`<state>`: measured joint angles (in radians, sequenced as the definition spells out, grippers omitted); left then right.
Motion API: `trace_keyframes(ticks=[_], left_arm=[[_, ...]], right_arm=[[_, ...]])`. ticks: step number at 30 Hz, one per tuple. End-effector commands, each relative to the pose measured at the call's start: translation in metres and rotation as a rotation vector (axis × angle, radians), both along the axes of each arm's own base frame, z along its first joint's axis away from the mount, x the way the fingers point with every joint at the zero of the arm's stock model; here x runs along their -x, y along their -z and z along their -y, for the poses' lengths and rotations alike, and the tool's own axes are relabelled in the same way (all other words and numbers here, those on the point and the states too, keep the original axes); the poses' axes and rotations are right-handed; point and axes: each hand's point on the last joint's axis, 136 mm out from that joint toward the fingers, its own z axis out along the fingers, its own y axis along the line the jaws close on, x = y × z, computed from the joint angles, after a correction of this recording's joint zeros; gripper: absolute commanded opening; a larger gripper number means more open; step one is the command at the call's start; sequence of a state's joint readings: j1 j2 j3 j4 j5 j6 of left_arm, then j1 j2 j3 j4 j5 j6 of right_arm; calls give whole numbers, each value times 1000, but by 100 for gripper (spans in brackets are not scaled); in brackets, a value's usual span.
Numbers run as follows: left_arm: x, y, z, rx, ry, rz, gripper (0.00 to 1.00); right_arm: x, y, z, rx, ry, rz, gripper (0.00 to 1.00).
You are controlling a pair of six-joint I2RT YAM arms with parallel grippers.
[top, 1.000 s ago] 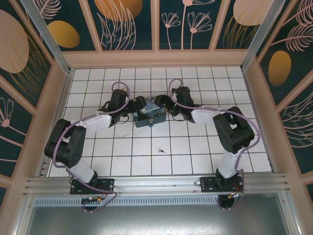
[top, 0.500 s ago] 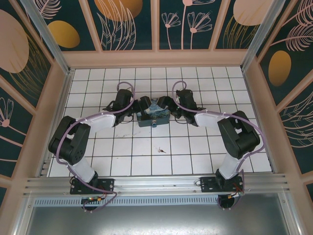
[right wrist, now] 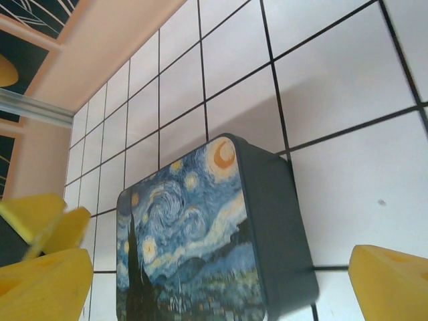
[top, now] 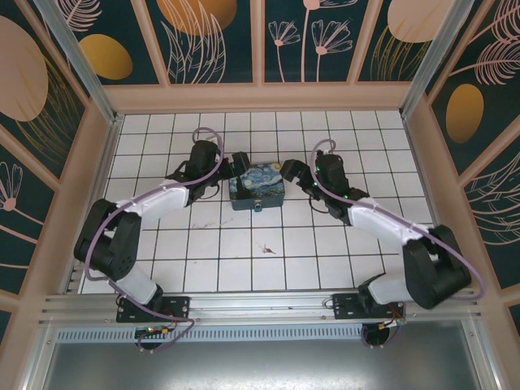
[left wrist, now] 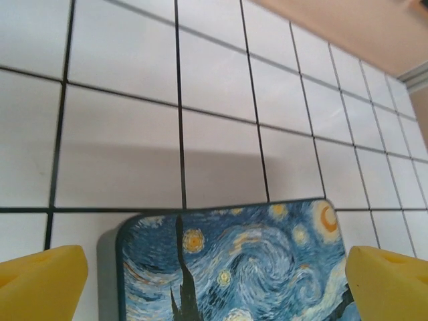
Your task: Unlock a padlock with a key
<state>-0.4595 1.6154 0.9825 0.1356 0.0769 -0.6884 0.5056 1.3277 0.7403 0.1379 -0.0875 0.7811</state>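
Note:
The padlock (top: 258, 206) is a small blue block at the near face of the dark-blue swirl-painted box (top: 257, 186). The key (top: 266, 249), a thin reddish sliver, lies on the white tiles about one tile nearer than the box. My left gripper (top: 237, 167) stands open at the box's far left corner, and its yellow fingertips (left wrist: 41, 281) straddle the box lid (left wrist: 234, 261). My right gripper (top: 292, 174) is open just right of the box, with the box (right wrist: 200, 247) between its yellow pads (right wrist: 47, 284). Neither holds anything.
The white tiled floor (top: 203, 252) is ringed by peach walls (top: 260, 97). The left gripper's yellow fingers (right wrist: 40, 217) show beyond the box in the right wrist view. Aluminium rails (top: 260, 305) run along the near edge by the arm bases.
Both grippers have drawn back off the box, leaving its lid uncovered. The right arm swung out to the right and its jaws opened a little wider. The key has not moved.

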Motion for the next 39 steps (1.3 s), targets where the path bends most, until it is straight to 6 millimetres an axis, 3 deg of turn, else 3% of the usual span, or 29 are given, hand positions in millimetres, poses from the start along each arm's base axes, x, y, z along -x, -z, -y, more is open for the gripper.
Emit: trace_keyframes(ticks=[1, 6, 10, 15, 18, 23, 39], left_arm=[[3, -24, -24, -14, -49, 52, 99], [24, -29, -41, 0, -88, 41, 99], [48, -20, -48, 37, -96, 10, 99], [79, -6, -55, 64, -79, -28, 99], [94, 2, -57, 74, -61, -53, 99], [107, 4, -63, 81, -65, -47, 99], [111, 6, -65, 66, -58, -48, 99]], right_arm=[[29, 9, 10, 73, -27, -24, 96], [79, 23, -8, 170, -150, -64, 88], [113, 42, -38, 225, -260, -105, 81], [144, 76, -71, 422, -361, -140, 70], [154, 97, -83, 588, -420, -163, 62], [162, 120, -92, 797, -460, -177, 60], [180, 122, -94, 706, -498, -192, 56]])
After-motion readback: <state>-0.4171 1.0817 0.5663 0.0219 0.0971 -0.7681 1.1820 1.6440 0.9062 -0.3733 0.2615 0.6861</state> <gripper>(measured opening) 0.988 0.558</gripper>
